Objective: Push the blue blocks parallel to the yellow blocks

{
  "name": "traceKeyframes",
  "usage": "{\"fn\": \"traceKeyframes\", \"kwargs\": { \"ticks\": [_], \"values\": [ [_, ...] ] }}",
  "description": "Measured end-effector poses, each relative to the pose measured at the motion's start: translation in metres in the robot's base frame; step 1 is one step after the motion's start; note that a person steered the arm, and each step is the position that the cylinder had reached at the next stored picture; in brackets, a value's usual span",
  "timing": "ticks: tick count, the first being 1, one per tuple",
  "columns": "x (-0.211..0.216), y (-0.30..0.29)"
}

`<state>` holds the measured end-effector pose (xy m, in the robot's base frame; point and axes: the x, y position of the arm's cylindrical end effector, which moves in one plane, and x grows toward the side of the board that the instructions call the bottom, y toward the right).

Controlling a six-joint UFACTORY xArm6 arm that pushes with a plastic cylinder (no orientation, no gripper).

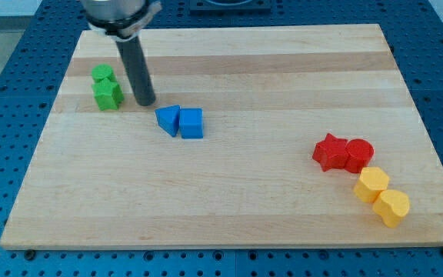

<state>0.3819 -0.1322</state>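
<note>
**Tip between green and blue blocks**

Near the board's upper left, my tip (145,101) rests on the wood, just beside the green blocks (106,86) at its nine o'clock. At its four o'clock, close but apart, lie the blue triangular block (168,120) and blue cube (192,123), touching. The arm ends in a bare rod, no claw. At four o'clock on the wooden board (229,192), well apart, sit the yellow blocks (382,197), with the red blocks (344,152) at their eleven o'clock.

Pale wooden board (229,200) looks smooth and matt; the rod (135,69) dark, slightly glossy.
</note>
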Motion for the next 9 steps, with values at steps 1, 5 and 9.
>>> {"fn": "traceKeyframes", "kwargs": {
  "ticks": [1, 5, 9],
  "values": [
    [0.0, -0.003],
    [0.064, 0.055],
    [0.089, 0.085]
  ]
}}
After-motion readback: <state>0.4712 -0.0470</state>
